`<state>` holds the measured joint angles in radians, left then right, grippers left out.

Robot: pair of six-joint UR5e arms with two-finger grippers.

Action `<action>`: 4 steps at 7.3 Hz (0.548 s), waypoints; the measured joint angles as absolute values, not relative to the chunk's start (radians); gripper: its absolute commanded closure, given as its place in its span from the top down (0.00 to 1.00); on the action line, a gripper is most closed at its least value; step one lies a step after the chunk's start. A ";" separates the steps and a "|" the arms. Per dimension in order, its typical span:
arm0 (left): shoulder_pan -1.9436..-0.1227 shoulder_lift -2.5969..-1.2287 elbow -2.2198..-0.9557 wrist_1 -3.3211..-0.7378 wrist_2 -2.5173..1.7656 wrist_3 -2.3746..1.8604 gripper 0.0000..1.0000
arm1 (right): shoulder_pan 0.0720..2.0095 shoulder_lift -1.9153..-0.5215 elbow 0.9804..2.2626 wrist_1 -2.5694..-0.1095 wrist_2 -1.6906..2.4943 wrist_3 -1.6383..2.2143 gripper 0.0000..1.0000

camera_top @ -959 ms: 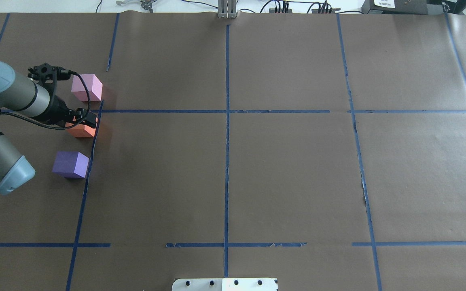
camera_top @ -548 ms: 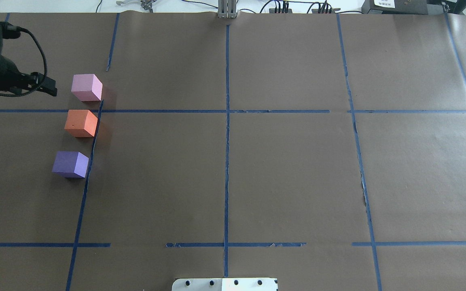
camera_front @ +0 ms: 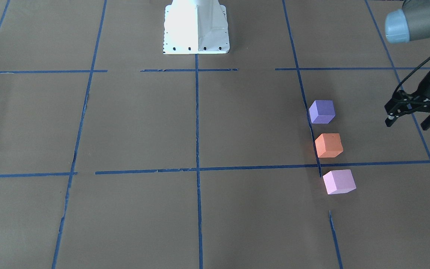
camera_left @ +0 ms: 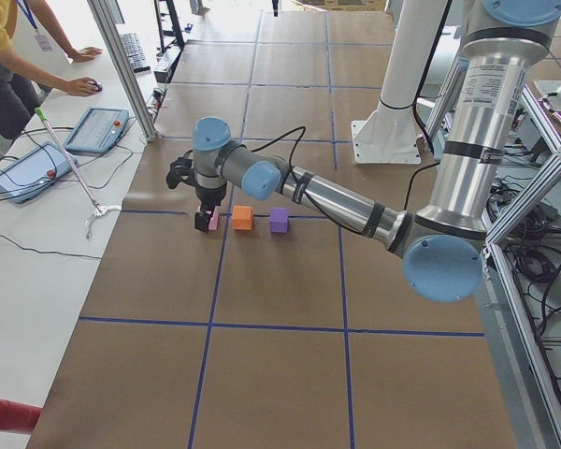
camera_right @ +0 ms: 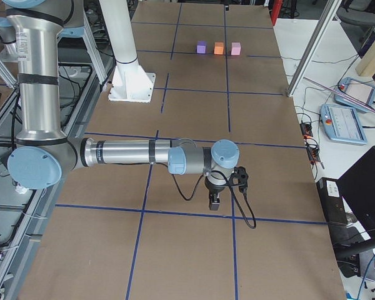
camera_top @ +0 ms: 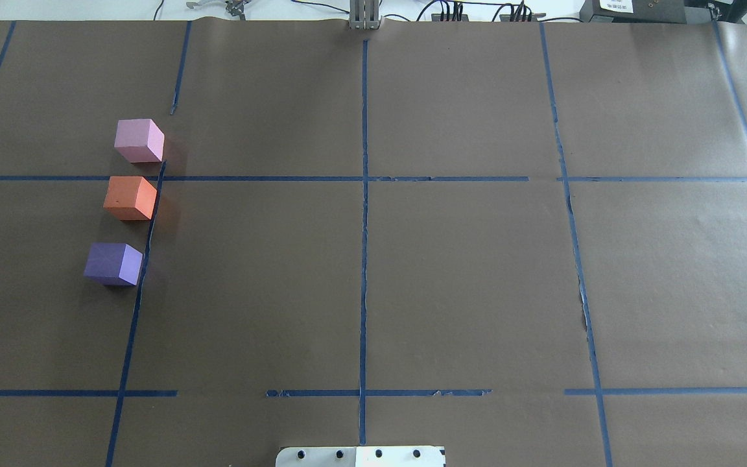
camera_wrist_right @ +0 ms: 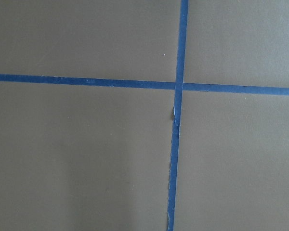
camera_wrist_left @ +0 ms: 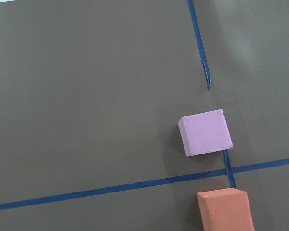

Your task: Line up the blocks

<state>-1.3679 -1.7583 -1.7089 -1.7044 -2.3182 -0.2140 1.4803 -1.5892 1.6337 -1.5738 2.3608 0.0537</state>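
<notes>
Three cubes stand in a line along a blue tape line on the brown paper: purple block (camera_front: pixel 322 111), orange block (camera_front: pixel 328 145) and pink block (camera_front: pixel 339 181). In the overhead view they are the purple block (camera_top: pixel 113 264), the orange block (camera_top: pixel 130 198) and the pink block (camera_top: pixel 139 141). The left wrist view shows the pink block (camera_wrist_left: pixel 205 132) and part of the orange block (camera_wrist_left: pixel 225 210). My left gripper (camera_front: pixel 409 122) hangs open and empty, well off to the side of the blocks. My right gripper (camera_right: pixel 214 201) shows only in the exterior right view, far from the blocks. I cannot tell whether it is open or shut.
The white robot base plate (camera_front: pixel 195 26) stands at the table's near middle. Blue tape lines (camera_top: pixel 364 194) cross the brown paper. An operator (camera_left: pixel 9 65) and teach pendants (camera_left: pixel 95 129) are beyond the table's far edge.
My left gripper has drawn away from the orange block, up and off toward the overhead view's left edge. The three blocks have not moved.
</notes>
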 measured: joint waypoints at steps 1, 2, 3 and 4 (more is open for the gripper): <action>-1.446 -1.756 -1.627 -1.703 -2.355 -0.102 0.99 | 1.480 -1.589 1.634 -1.574 2.361 0.054 1.00; -1.514 -1.750 -1.557 -1.703 -2.367 -0.029 0.99 | 1.480 -1.589 1.634 -1.575 2.361 0.054 1.00; -1.584 -1.742 -1.498 -1.704 -2.358 0.055 1.00 | 1.480 -1.589 1.634 -1.575 2.361 0.054 1.00; -1.640 -1.738 -1.459 -1.702 -2.339 0.121 1.00 | 1.480 -1.589 1.634 -1.575 2.361 0.054 1.00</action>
